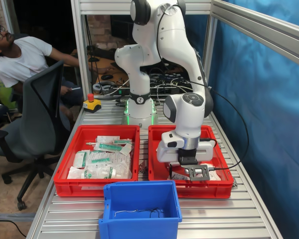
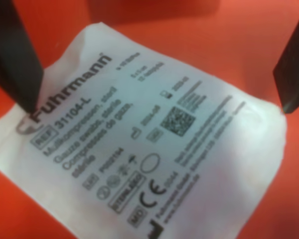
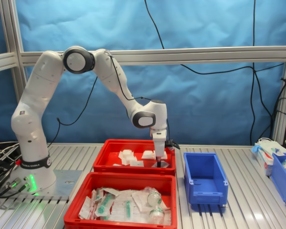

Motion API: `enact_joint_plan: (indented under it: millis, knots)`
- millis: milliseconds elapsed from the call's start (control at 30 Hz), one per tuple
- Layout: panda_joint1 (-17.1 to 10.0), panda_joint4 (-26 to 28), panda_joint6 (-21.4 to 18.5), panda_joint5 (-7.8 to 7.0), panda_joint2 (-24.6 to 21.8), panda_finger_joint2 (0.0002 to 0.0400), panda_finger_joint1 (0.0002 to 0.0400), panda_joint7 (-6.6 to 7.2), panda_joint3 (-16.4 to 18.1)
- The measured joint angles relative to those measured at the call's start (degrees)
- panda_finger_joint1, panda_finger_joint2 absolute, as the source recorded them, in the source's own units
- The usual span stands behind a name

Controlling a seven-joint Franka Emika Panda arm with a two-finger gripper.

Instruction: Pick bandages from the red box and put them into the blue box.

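My gripper (image 2: pixel 154 94) is down inside the red box (image 1: pixel 159 172), and its two dark fingers (image 2: pixel 12 55) are wide apart with nothing held. One white bandage packet (image 2: pixel 144 149) lies flat on the red floor right under me, between the fingers. One finger tip hovers over the edge of the packet, near the printed word "Fuhrmann". The other finger is just past the far edge. In the second exterior view, my gripper (image 3: pixel 159 162) points straight down into the red box (image 3: pixel 133 169), and more bandages (image 3: pixel 128 156) lie in a little group inside it. The blue box (image 1: pixel 139 206) sits on the worktop (image 1: pixel 224 219) just in front of the two red trays in the first exterior view. The other red tray (image 1: pixel 70 186) holds packets with green labels (image 1: pixel 107 159).
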Motion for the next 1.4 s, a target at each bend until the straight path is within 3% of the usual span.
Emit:
enact_joint_plan:
  millis: [1400]
  knots:
    - [-0.01, 1.4, 0.0, 0.0, 2.3, 0.04, 0.04, -1.21, -2.41]
